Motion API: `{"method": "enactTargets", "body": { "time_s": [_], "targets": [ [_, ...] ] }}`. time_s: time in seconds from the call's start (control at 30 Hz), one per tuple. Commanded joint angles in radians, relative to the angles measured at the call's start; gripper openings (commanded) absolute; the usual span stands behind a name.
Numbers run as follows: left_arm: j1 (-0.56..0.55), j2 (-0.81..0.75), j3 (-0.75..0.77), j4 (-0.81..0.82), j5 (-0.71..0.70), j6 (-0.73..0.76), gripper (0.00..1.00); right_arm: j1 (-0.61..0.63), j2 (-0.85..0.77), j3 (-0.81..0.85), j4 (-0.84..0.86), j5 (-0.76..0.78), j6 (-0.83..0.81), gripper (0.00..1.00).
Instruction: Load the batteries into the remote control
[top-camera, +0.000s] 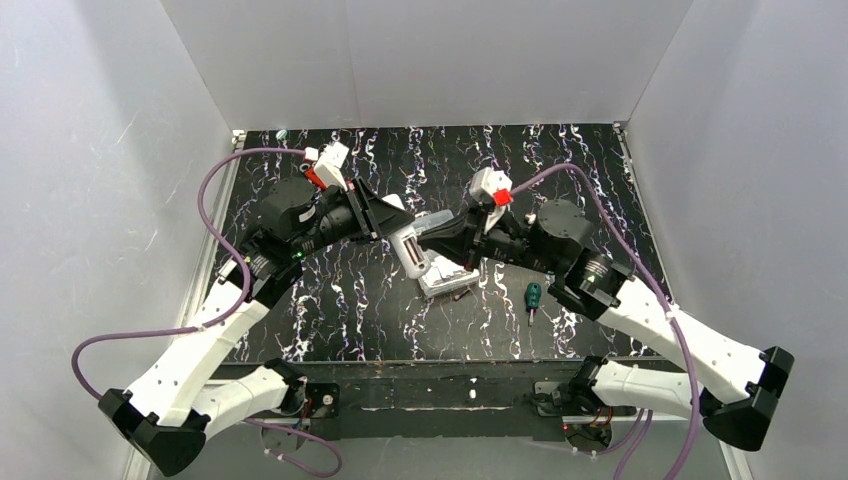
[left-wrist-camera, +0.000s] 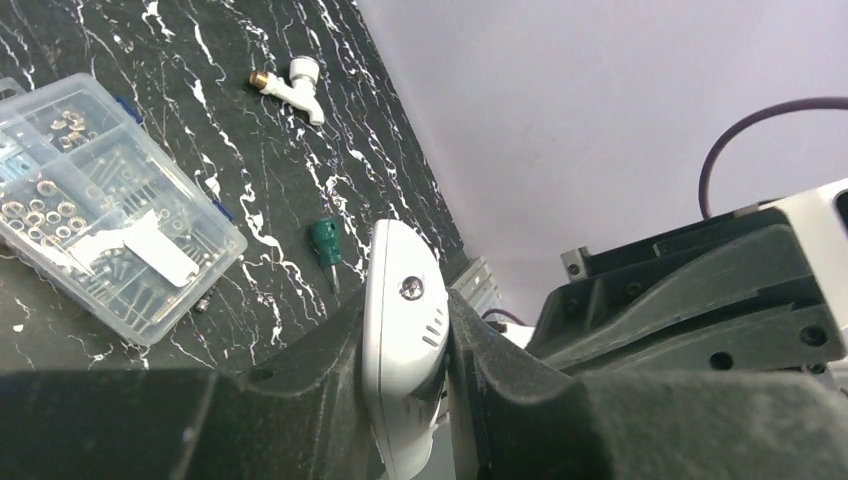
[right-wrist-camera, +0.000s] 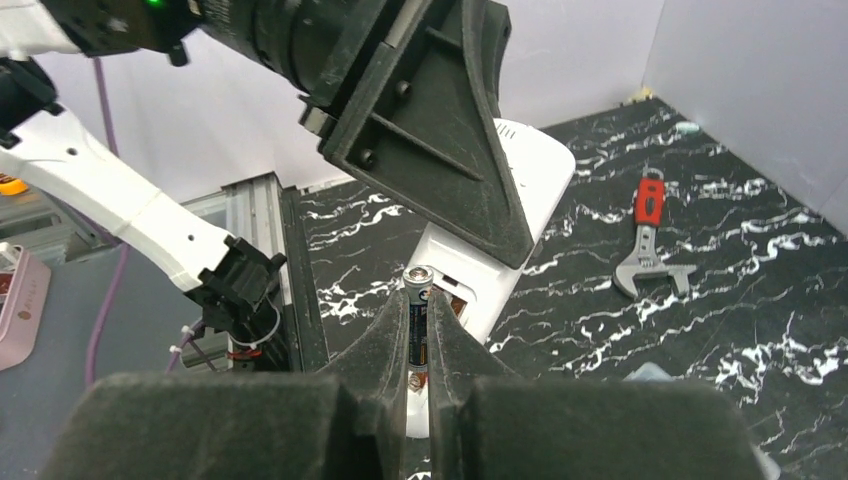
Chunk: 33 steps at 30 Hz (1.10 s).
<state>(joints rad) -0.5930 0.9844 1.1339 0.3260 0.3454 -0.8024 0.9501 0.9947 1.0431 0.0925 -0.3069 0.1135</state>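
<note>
The white remote control (left-wrist-camera: 400, 300) is held off the table, clamped edge-on between the fingers of my left gripper (left-wrist-camera: 405, 335), which is shut on it. In the top view the remote control (top-camera: 408, 250) hangs between both grippers at mid-table. My right gripper (right-wrist-camera: 418, 325) is shut on a dark battery (right-wrist-camera: 417, 310) that stands upright between its fingers. The battery's metal tip sits right at the open battery bay on the remote control (right-wrist-camera: 500, 250). The left gripper (right-wrist-camera: 430, 130) covers the remote's upper part in the right wrist view.
A clear compartment box (left-wrist-camera: 100, 220) of small metal parts lies on the black marbled table, just below the grippers in the top view. A green-handled screwdriver (top-camera: 533, 297) lies to the right of it. A red-handled wrench (right-wrist-camera: 648, 235) and a white tap fitting (left-wrist-camera: 290, 80) also lie on the table.
</note>
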Motion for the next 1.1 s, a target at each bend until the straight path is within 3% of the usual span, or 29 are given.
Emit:
{"method": "enactTargets", "body": {
  "time_s": [0.0,0.47,1.07],
  "targets": [
    [-0.004,-0.027,-0.011,0.077,-0.043,-0.092,0.0,0.011,0.033,0.058,0.0,0.075,0.016,0.01],
    [-0.004,-0.037,-0.009,0.045,-0.074,-0.084,0.0,0.012,0.083,0.067,-0.03,0.175,0.083,0.01],
    [-0.004,-0.026,-0.017,0.058,-0.092,-0.101,0.0,0.012,0.11,0.053,0.017,0.126,0.134,0.01]
  ]
}}
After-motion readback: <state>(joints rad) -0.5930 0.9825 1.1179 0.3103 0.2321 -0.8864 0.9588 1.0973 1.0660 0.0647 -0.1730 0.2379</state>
